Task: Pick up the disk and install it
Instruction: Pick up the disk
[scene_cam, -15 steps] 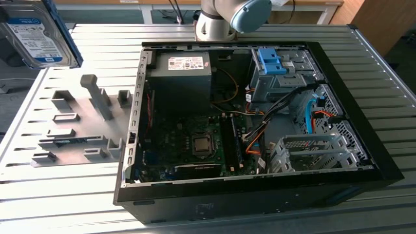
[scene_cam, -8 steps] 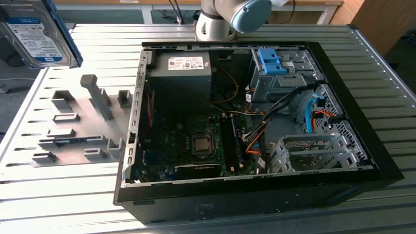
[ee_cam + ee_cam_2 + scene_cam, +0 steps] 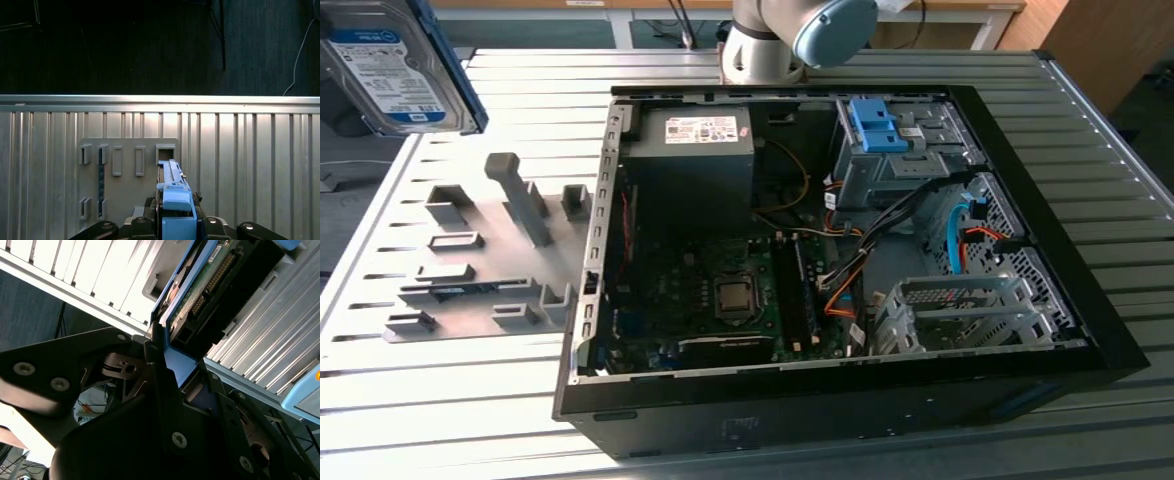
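Open case (image 3: 854,400) held motherboard (image 3: 707,280) and drive bay (image 3: 921,165). Gripper (image 3: 175,210) clamped the disk (image 3: 394,65), which stood edge-on, long axis running out from fingers.

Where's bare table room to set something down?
Bare slatted metal table in the exterior view's lower left, bordered by the grey slotted fixture plate and black open computer case. Crowded: case interior, full of cables and circuit board.

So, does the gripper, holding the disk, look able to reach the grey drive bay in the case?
Probably yes: the gripper holds the disk above the table, the case lies open, and the drive bay is uncovered, though cables run close beside it.
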Available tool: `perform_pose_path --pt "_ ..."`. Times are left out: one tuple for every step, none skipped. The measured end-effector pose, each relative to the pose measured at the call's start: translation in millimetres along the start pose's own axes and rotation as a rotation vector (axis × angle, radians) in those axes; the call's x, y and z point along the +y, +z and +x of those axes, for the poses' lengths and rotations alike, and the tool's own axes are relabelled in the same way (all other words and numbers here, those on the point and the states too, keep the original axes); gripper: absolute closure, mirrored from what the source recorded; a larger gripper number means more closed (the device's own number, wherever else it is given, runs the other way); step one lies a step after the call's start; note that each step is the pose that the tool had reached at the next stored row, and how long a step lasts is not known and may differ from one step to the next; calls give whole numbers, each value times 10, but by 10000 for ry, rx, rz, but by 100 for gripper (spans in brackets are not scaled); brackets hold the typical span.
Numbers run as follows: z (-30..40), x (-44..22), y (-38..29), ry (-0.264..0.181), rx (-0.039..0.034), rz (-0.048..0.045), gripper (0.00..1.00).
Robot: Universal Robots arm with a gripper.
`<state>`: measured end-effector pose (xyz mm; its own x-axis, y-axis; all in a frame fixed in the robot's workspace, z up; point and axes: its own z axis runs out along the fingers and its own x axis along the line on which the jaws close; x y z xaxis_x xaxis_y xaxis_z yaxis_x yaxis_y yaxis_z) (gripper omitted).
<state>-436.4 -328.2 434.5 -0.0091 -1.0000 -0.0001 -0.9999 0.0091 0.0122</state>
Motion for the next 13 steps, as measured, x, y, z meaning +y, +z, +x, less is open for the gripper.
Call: perform_pose_path --pt "0 0 -11 0 1 -1 63" --pt "0 0 -22 0 1 -2 63" --pt "0 0 -33 0 1 -1 63" --pt "0 1 -43 0 1 -2 63" --pt "0 1 -52 1 1 -1 63" --pt "0 1 -62 0 1 -2 63" --pt "0 1 -72 1 1 -1 63" --pt "0 1 -81 0 1 -1 63" --pt "0 1 -91 0 1 -2 63" --pt "0 1 -100 0 1 -2 63" --pt "0 2 -109 0 1 -1 63" --pt "0 2 -118 0 1 -1 63" --pt "0 2 -126 0 1 -1 63"
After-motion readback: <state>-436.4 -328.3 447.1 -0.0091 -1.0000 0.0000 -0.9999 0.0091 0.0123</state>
